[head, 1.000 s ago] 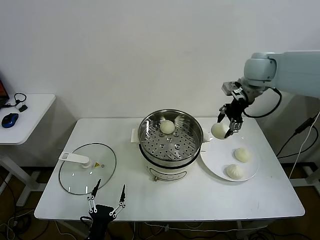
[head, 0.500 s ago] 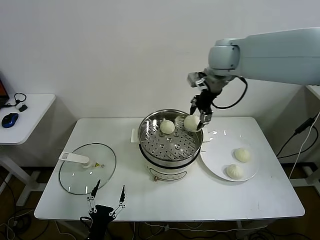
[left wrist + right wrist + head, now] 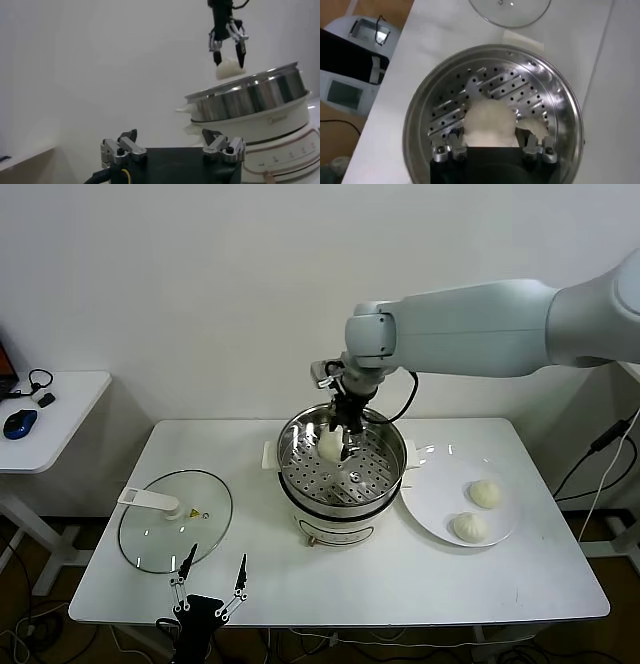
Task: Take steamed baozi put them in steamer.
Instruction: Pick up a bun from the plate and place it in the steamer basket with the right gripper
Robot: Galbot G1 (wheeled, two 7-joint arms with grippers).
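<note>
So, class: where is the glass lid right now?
In the head view, the glass lid lies flat on the table, left of the steamer.

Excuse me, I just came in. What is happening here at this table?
The robot is moving steamed baozi from a white plate into the steamer. Its right end effector holds one baozi over the steamer's perforated tray, above the rim. Another baozi appears partly hidden beneath it. Two baozi wait on the plate. The left end effector waits open at the table's near edge, by the glass lid.
</note>
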